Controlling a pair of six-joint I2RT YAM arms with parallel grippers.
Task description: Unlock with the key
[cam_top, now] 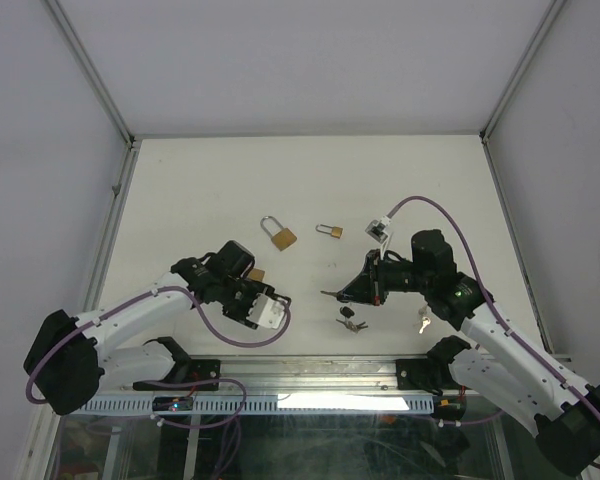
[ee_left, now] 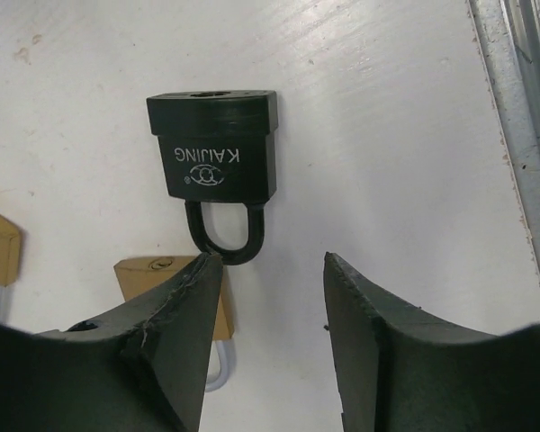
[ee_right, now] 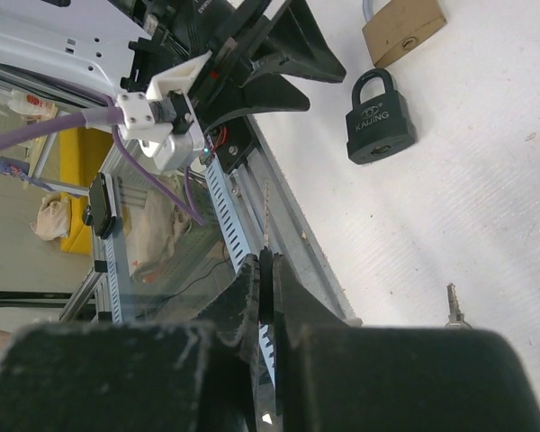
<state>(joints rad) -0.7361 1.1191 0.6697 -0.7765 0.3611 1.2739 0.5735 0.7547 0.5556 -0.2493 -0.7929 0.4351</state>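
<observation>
A black padlock [ee_left: 218, 162] marked KAIJING lies on the white table just ahead of my left gripper [ee_left: 270, 261], its shackle toward the fingers. It also shows in the right wrist view [ee_right: 381, 117]. The left gripper [cam_top: 255, 296] is open and empty. My right gripper [ee_right: 270, 270] is shut on a key [ee_right: 266, 216]; the dark head is pinched between the fingers and the blade sticks out ahead. In the top view the right gripper [cam_top: 348, 290] holds the key pointing left, a short way right of the left gripper.
A brass padlock [ee_left: 157, 274] lies partly under the left finger [ee_left: 184, 315]. A larger brass padlock [cam_top: 280, 236] and a small one [cam_top: 330, 231] lie farther back. A key bunch [cam_top: 352, 320] and a silver key [cam_top: 423, 322] lie near the front rail [cam_top: 310, 372].
</observation>
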